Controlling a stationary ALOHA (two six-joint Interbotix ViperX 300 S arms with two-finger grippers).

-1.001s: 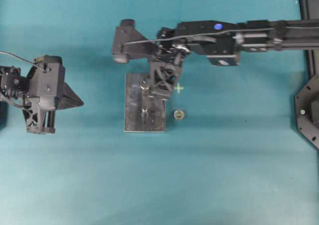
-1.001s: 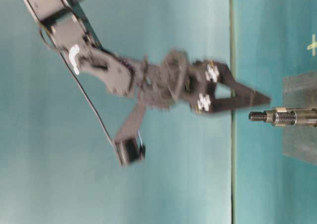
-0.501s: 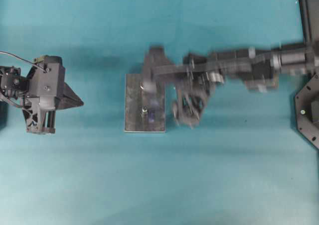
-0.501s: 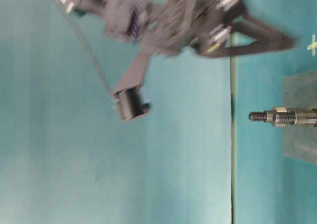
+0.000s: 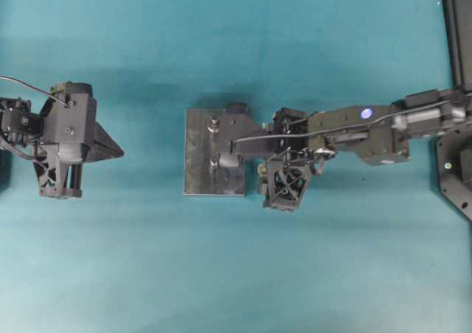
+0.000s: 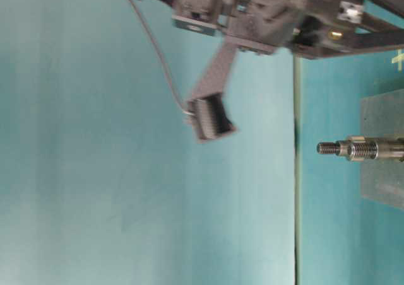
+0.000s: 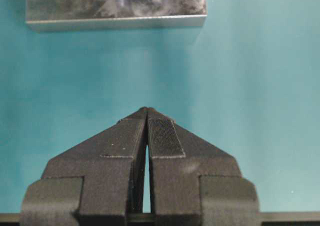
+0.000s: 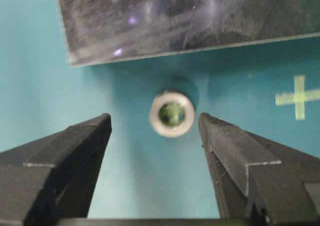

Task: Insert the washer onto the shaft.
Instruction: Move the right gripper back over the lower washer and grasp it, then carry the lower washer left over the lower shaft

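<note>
One washer lies on the counter. One metal base plate carries two upright threaded shafts. Two robot claws are present: left claw, right claw. One yellow cross mark.

Right arm reaching in, left arm parked

Right gripper hangs at frame centre in the overhead view, jaws spread wide, arm stretching in from the right edge. Left gripper sits at the left edge, jaws pressed together.
</note>
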